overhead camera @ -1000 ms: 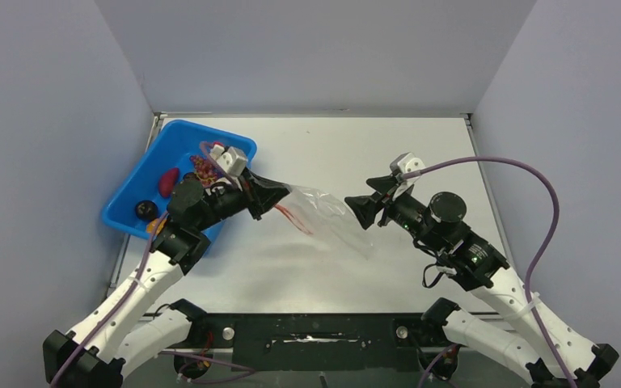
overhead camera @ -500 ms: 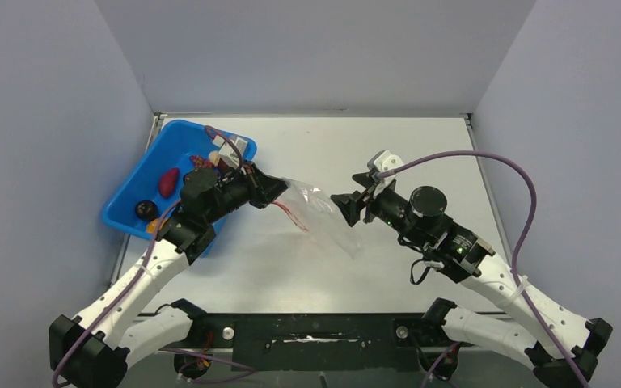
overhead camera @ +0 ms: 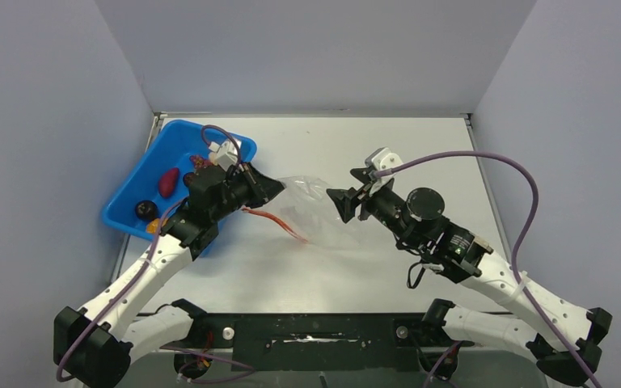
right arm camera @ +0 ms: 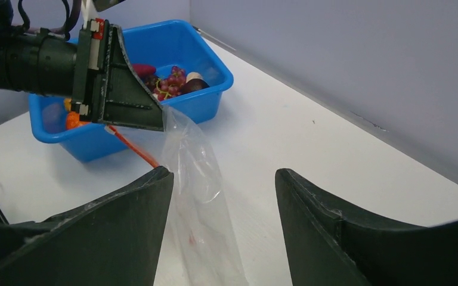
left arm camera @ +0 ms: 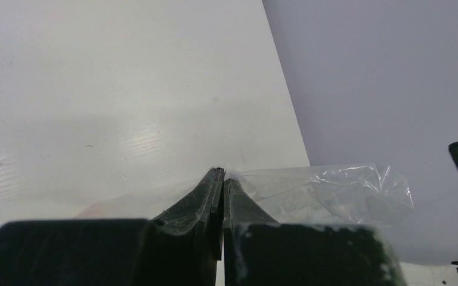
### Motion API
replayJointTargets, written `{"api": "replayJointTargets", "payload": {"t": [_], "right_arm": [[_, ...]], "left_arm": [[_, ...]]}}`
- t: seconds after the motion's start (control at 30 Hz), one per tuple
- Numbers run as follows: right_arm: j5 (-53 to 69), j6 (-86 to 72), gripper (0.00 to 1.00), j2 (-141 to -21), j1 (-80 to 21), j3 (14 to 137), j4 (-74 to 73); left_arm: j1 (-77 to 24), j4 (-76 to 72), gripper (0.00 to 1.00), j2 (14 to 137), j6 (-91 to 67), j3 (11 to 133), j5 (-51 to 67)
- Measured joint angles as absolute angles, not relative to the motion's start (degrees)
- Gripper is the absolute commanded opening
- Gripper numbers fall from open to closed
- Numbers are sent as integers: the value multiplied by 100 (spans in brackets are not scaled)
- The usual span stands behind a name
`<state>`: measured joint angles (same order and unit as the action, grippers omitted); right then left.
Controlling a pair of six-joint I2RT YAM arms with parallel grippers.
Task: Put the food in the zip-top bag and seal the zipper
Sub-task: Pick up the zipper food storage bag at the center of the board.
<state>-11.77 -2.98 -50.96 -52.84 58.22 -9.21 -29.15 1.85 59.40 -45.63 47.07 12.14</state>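
My left gripper (overhead camera: 273,187) is shut on an edge of the clear zip-top bag (overhead camera: 314,212) and holds it above the table; the pinch shows in the left wrist view (left arm camera: 223,177). The bag (right arm camera: 194,179) hangs from those fingers, its red zipper (overhead camera: 279,226) trailing down to the right, also seen in the right wrist view (right arm camera: 134,149). My right gripper (overhead camera: 341,202) is open at the bag's right side, nothing between its fingers (right arm camera: 223,196) yet. The food (overhead camera: 167,183), red, dark, orange and purple grape pieces (right arm camera: 170,83), lies in the blue bin.
The blue bin (overhead camera: 133,190) stands at the table's far left, just behind my left arm. Grey walls enclose the table on three sides.
My right gripper has moved left to the bag's right end. My left gripper has shifted slightly down, still holding the bag, and the bag has bunched up between the two.
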Motion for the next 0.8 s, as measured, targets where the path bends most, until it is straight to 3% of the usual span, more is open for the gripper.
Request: {"api": "replayJointTargets", "payload": {"t": [0.43, 0.8], "right_arm": [[-1365, 875, 65, -6377, -6713, 4919, -189], [-2106, 1114, 61, -6307, -6834, 4814, 183]], "left_arm": [[-2602, 193, 0, 5918, -6576, 4705, 1208], [-2373, 235, 0, 5776, -7205, 4598, 1264]]}}
